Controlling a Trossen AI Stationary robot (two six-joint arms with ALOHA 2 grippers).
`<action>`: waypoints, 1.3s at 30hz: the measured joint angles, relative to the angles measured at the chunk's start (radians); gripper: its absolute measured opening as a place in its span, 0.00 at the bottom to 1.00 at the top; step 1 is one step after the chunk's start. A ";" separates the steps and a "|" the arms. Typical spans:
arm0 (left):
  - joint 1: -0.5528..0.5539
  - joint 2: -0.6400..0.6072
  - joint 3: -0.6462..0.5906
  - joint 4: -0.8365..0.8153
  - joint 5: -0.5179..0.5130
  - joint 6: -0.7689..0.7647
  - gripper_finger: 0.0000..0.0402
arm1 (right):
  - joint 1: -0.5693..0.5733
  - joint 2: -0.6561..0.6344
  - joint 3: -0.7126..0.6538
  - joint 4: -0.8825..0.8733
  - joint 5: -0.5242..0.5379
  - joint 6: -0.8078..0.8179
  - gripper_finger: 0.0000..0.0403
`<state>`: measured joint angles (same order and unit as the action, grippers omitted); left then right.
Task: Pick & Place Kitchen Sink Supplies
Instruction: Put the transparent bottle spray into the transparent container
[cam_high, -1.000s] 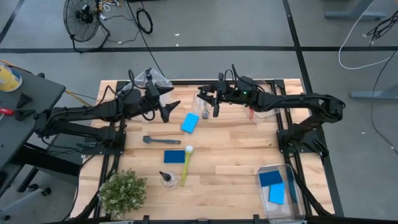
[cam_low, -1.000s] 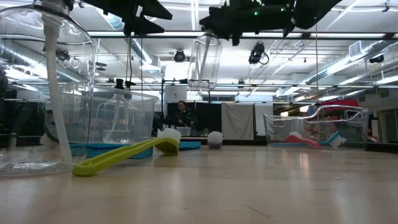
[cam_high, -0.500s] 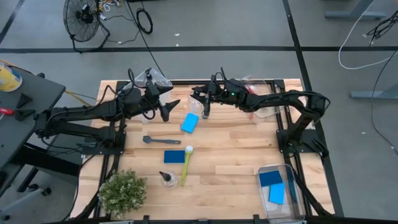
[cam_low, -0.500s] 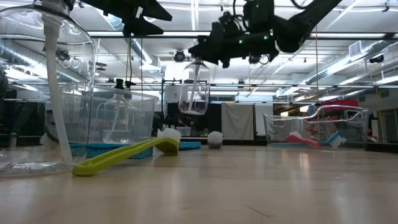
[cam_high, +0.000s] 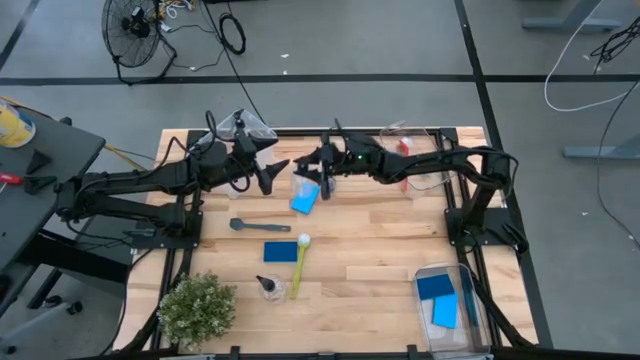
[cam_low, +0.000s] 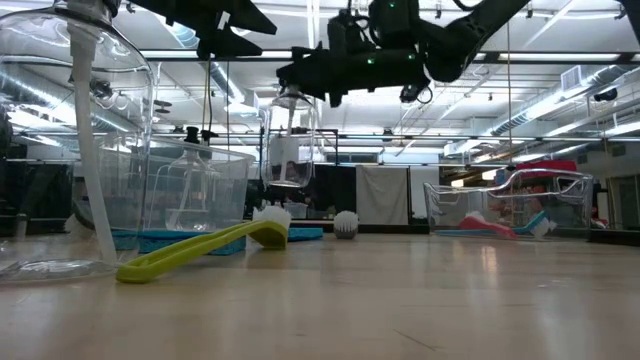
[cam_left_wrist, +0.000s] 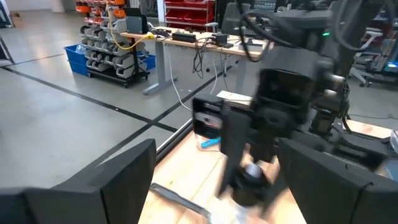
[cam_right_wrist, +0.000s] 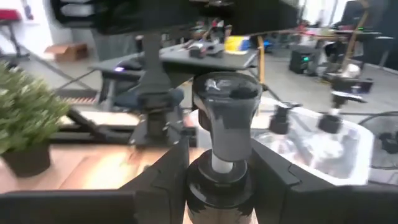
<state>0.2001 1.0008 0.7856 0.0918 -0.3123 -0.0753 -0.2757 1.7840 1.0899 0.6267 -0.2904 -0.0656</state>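
My right gripper (cam_high: 314, 180) is shut on a small clear bottle (cam_low: 289, 150) with a black top, which hangs high over the table's far middle. My left gripper (cam_high: 276, 172) stands open just left of it, its fingers (cam_left_wrist: 118, 180) wide apart and the bottle's black top (cam_left_wrist: 251, 179) ahead of them. Flat on the table lie a blue sponge (cam_high: 305, 197), a grey brush (cam_high: 258, 226), a second blue sponge (cam_high: 281, 251) and a yellow-green brush (cam_high: 299, 262). Another small bottle (cam_high: 268, 288) stands upright near the front. My right gripper pinches the bottle at its black collar (cam_right_wrist: 219, 177), just under the pump head (cam_right_wrist: 227, 93), with one finger (cam_right_wrist: 163, 171) on either side. The fingers come in level from the table's right. The bottle hangs upright below them, clear of the table.
A potted plant (cam_high: 197, 308) stands at the near left corner. A clear bin (cam_high: 470, 318) at the near right holds blue sponges. Two more clear bins sit at the far edge, one (cam_high: 243, 125) left, one (cam_high: 418, 168) right with a red brush.
My right gripper has carried the bottle toward the table's left edge and downward, closer to my left gripper. The bottle has stayed upright and hanging clear of the table. My left gripper has kept still.
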 joint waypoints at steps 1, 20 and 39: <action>0.000 0.000 0.000 0.000 -0.004 0.000 0.85 | 0.008 0.000 0.005 -0.012 -0.004 -0.008 0.33; -0.001 -0.142 0.001 0.000 -0.009 0.004 0.85 | 0.010 0.111 0.084 0.024 -0.013 0.024 0.33; -0.001 -0.177 0.001 -0.033 -0.035 0.017 0.85 | 0.001 0.363 0.356 -0.085 -0.006 0.027 0.33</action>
<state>0.1989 0.8241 0.7864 0.0587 -0.3470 -0.0579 -0.2749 2.1466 1.4464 0.5420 -0.2962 -0.0387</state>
